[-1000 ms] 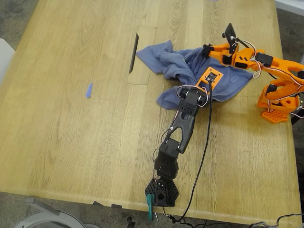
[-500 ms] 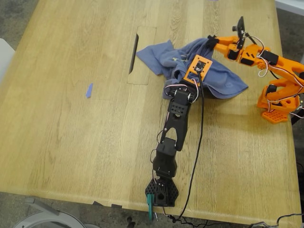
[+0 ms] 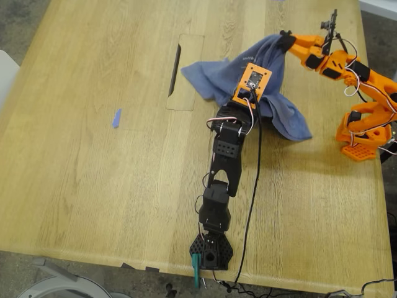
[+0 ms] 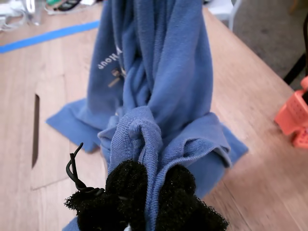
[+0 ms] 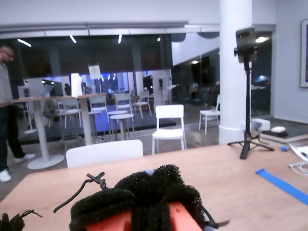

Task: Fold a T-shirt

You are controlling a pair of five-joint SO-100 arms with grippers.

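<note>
On the wooden table (image 3: 93,186), far side: the T-shirt (image 3: 273,93) is hanging partly lifted, bunched into a twisted column between two arms, its lower folds spreading on the tabletop near the slot.
T-shirt, detail: slate-blue fabric is showing white lettering on one fold in the first wrist view (image 4: 163,82); a hemmed edge is curling just above the black pads.
First gripper: my first gripper (image 4: 149,192) is pinching a gathered fold of the T-shirt between its two black foam-covered fingers (image 4: 126,185); in the exterior view it (image 3: 248,99) is sitting under the orange camera plate of the black arm, against the cloth.
Second gripper: my second gripper (image 3: 284,41), on the orange arm at the exterior view's right, is touching the raised peak of the T-shirt; in its own wrist view the foam pads (image 5: 144,192) are sitting close together, but cloth between them cannot be made out, so its grip cannot be told.
Table slot (image 3: 174,69): lying at the exterior view's left of the shirt.
Blue scrap (image 3: 116,118): lying well apart from the shirt, toward the exterior view's left.
Background, second wrist view: a person (image 5: 7,110) is standing at a counter; a white chair (image 5: 168,122) is facing the table.
</note>
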